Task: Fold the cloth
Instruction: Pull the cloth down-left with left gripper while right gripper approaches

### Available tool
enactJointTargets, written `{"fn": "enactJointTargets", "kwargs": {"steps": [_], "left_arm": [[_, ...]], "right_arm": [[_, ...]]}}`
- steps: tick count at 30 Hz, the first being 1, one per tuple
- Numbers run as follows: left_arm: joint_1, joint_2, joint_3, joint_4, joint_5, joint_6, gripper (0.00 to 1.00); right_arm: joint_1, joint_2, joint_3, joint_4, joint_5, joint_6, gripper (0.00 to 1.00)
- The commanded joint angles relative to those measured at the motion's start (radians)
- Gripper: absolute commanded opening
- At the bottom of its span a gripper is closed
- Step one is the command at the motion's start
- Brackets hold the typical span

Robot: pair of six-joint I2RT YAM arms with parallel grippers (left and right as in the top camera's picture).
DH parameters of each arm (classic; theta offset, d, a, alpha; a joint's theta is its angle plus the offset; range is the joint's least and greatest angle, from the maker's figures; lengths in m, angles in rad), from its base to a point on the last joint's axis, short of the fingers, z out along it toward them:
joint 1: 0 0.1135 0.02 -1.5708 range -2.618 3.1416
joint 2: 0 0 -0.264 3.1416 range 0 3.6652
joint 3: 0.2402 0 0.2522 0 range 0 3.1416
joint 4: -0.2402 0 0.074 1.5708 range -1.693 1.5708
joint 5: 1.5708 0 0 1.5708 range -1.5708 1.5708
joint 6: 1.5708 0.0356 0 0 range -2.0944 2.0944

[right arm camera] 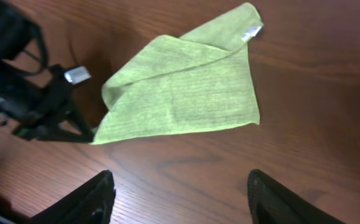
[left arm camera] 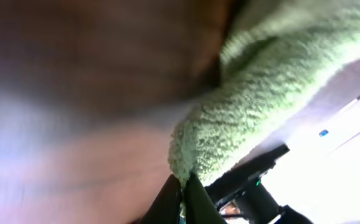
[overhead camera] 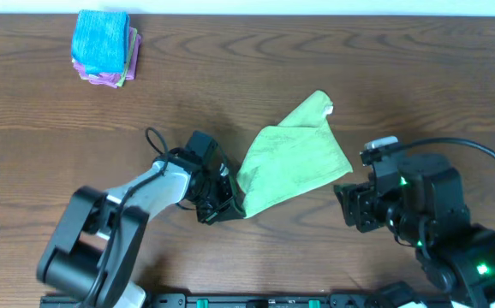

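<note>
I have the lime-green square microfibre cloth near the middle of the dark wooden table. It is partly doubled over, and its white-tagged corner points to the far side. My left gripper has its jaws pinched tight on the cloth's near-left corner. My right gripper stands wide and holds nothing, near the cloth's right corner but apart from it. Bare wood borders the far and right edges. A stack of blue, pink and purple cloths sits well apart, far left.

Bare brown wooden tabletop lies open beyond the lime-green microfibre cloth; the left gripper blocks its near corner.
</note>
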Motion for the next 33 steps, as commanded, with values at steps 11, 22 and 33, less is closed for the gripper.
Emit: {"fn": "enactJointTargets", "kwargs": {"steps": [11, 22, 33], "left_arm": [[-0.087, -0.407, 0.003, -0.210, -0.280, 0.069, 0.06], [-0.250, -0.441, 0.011, -0.407, -0.576, -0.022, 0.45], [-0.246, -0.424, 0.023, -0.016, -0.824, 0.103, 0.61]], "right_arm": [[0.005, 0.018, -0.001, 0.036, 0.018, 0.011, 0.68], [0.005, 0.018, -0.001, 0.081, 0.017, 0.011, 0.70], [0.005, 0.047, -0.010, 0.000, 0.010, 0.006, 0.02]]}}
